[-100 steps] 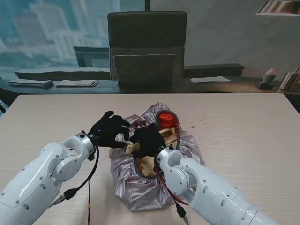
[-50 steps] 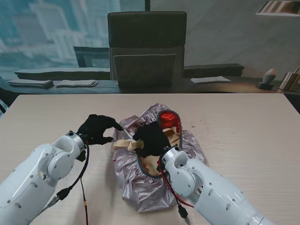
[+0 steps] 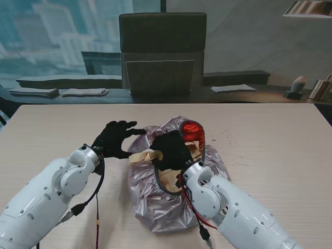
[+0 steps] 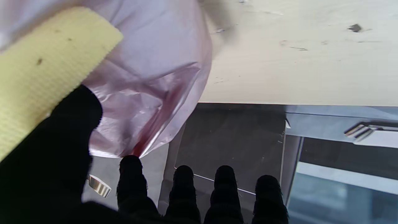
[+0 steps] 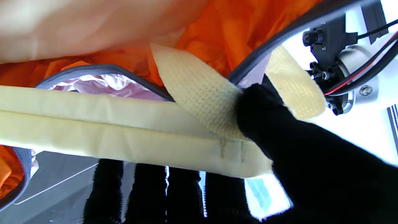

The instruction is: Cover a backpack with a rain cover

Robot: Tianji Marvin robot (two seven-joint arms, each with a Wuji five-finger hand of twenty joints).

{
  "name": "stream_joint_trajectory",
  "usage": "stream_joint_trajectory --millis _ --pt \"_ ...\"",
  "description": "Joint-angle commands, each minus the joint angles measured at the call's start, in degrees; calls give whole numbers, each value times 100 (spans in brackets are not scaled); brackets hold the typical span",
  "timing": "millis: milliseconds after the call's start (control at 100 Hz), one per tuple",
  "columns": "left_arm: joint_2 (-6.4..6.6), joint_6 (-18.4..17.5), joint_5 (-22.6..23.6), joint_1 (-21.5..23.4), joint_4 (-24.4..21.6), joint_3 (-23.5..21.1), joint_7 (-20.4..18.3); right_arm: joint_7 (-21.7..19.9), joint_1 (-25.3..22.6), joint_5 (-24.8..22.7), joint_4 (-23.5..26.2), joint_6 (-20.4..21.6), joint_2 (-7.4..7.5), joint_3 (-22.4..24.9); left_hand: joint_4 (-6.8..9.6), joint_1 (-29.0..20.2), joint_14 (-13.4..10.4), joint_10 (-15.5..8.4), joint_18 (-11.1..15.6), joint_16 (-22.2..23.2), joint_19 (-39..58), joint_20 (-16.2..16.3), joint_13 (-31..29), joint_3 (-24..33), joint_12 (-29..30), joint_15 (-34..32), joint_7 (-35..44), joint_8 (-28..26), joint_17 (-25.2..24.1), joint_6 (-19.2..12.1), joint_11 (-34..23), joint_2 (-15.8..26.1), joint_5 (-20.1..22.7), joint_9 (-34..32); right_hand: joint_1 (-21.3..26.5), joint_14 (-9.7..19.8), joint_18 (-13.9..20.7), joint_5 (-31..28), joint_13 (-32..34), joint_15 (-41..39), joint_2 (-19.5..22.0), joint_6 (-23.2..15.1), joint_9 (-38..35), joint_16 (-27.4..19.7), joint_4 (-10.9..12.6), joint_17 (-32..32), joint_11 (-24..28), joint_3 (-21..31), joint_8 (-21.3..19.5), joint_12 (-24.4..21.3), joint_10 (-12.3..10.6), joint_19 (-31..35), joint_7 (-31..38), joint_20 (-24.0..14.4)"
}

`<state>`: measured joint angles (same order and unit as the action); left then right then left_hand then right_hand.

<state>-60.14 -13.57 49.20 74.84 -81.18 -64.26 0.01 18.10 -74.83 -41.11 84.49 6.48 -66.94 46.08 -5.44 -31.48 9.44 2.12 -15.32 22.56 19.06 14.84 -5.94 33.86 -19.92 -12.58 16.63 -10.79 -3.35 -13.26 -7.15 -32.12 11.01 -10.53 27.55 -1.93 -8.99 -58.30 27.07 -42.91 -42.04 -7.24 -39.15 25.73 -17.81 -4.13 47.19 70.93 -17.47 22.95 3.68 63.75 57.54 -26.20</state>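
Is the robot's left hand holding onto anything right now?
No. In the stand's view the left hand hovers with its fingers spread apart, just left of the rain cover, gripping nothing.

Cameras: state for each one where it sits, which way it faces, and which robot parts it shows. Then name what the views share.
Stand view: above the shoulders, looking down at the table; shows both arms, left hand open, right hand on the backpack.
Left wrist view: looks along the fingers past the rain cover toward the chair.
Right wrist view: looks along the fingers, which grip a cream strap.
Shared: all three show the rain cover and cream strap.
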Motion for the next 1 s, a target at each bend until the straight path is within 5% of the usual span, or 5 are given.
stream_joint_trajectory --millis 0,260,480,670,990 --pt "-79 -55 -169 -145 18 138 -280 -35 -69 138 69 -101 -74 2 -206 297 -57 33 64 -132 -451 17 217 157 -46 297 160 -109 -99 -54 205 -262 -164 257 -19 133 137 -86 130 -92 72 -145 57 105 -108 -20 134 220 -284 112 -134 139 407 -4" --pt "-165 59 -1056 -644 544 871 -634 -37 -100 210 84 -155 -89 -8 -159 193 -71 53 -59 -112 -1385 230 285 134 -132 518 1902 -968 -97 155 97 -248 214 219 161 158 145 -147 191 -172 -184 -27 -38 140 -107 -15 333 411 -1053 183 -187 256 506 -38" --pt "-319 89 -1452 -961 973 1346 -364 23 -108 216 61 -131 -101 6 -135 -1168 -226 -560 -22 54 -1643 389 119 -775 -269 14 4122 -1943 -28 -1241 -1542 490 3036 -688 151 163 164 -125 284 -226 -173 -95 -232 162 -122 -5 653 400 -1340 415 -223 396 436 -63" --pt "-248 -21 -848 -676 725 1054 -73 371 -110 29 -37 -88 -119 132 -251 -1275 -211 -696 -84 33 -1590 323 -133 -488 -336 -598 3947 -2920 209 -992 -1874 887 2964 -1213 7 79 153 22 365 -382 336 -328 -294 232 -104 -2 724 33 -1487 634 -64 577 328 -86" --pt "-157 58 -298 185 -32 20 89 840 77 -406 -482 -201 -88 443 -473 -944 -216 -882 -117 70 -1497 242 -627 613 -406 -906 4313 -2433 588 -998 -1963 294 3154 -1630 121 -254 -82 92 1075 -848 334 -442 -987 386 -70 230 911 -33 -1959 886 284 796 343 -154"
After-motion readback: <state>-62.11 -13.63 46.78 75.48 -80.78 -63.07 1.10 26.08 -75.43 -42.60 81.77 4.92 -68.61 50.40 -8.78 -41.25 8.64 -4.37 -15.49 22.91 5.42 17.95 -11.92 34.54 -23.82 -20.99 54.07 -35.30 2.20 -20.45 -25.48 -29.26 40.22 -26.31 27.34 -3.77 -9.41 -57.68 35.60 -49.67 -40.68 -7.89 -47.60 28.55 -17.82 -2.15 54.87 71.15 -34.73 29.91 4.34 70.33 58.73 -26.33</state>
